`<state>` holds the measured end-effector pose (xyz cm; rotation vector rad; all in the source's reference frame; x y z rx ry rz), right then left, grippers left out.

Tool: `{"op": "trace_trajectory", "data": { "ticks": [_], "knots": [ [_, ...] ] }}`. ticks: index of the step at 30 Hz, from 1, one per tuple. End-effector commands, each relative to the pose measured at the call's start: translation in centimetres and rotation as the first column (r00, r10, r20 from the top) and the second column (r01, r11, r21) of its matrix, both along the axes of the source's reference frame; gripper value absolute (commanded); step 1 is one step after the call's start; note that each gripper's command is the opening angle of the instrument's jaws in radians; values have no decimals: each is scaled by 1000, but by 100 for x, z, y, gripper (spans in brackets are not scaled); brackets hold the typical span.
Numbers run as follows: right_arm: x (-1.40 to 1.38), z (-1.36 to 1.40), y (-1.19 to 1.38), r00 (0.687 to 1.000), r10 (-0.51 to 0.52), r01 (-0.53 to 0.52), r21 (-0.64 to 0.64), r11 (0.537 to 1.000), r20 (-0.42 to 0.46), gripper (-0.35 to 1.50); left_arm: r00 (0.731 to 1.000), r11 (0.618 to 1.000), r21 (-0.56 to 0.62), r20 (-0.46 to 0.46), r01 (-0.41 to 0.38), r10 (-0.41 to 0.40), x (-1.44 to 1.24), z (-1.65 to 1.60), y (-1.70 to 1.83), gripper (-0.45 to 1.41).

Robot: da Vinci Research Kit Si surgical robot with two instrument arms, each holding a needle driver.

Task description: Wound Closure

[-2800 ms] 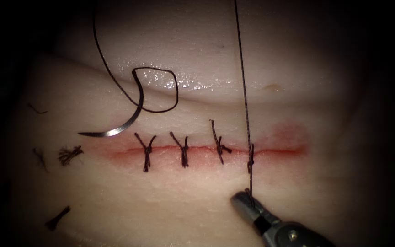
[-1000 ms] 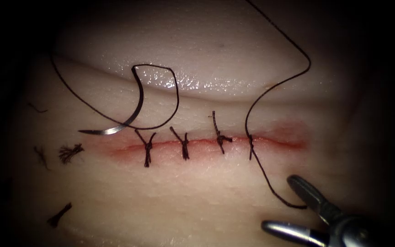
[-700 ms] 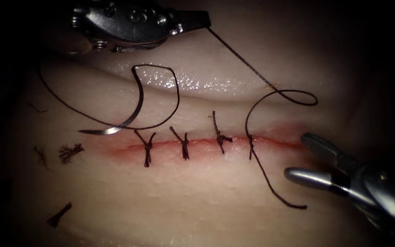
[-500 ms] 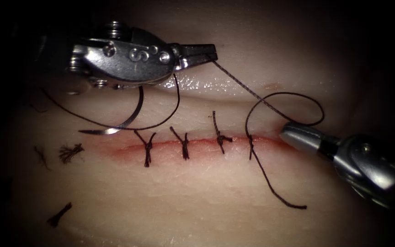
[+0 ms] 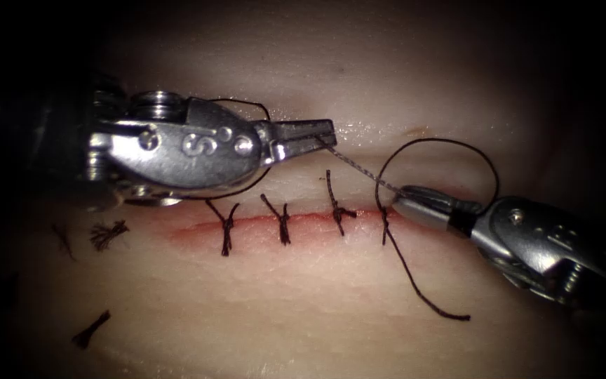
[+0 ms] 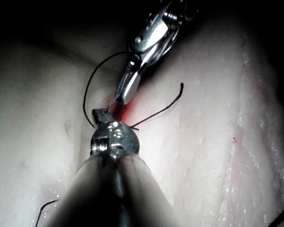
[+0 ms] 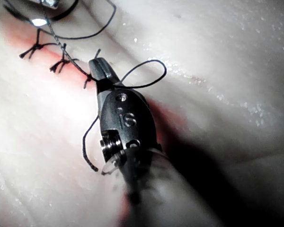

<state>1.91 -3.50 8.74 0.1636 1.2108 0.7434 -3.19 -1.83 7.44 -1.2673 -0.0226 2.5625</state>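
- The left tool [image 5: 317,132] is gripping the thread [image 5: 355,170], jaws pointing to 3 o'clock.
- The right tool [image 5: 407,198] is closed, with the same thread laid across its jaws, beside the fourth stitch [image 5: 385,226].

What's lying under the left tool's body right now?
Under the left tool the thread loops out onto the tissue. Whatever else lies beneath is covered.
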Motion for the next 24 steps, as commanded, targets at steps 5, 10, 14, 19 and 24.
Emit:
{"op": "trace_trajectory", "data": {
  "ticks": [5, 10, 14, 19, 24],
  "knots": [
    [3, 4, 28, 993, 58, -61, -23, 998, -100, -35, 1000, 1000, -2, -13, -8, 8, -9, 19, -14, -45],
    [0, 7, 39, 977, 27, -33, -21, 999, -212, -35, 999, 1000, 5, -32, -26, 27, -14, 44, -16, -45],
    [-1, 14, 48, 950, -14, 22, 22, 1000, -312, -35, 999, 1000, 1, -45, -32, 32, -22, 66, -14, -45],
    [2, 25, 60, 877, -74, 111, 50, 993, -475, -35, 997, 999, 16, -70, -31, 32, -40, 91, -12, -45],
    [10, 26, 65, 799, -179, 235, 24, 972, -575, -35, 995, 999, 21, -88, -38, 40, -53, 109, -1, -45]
  ]
}}
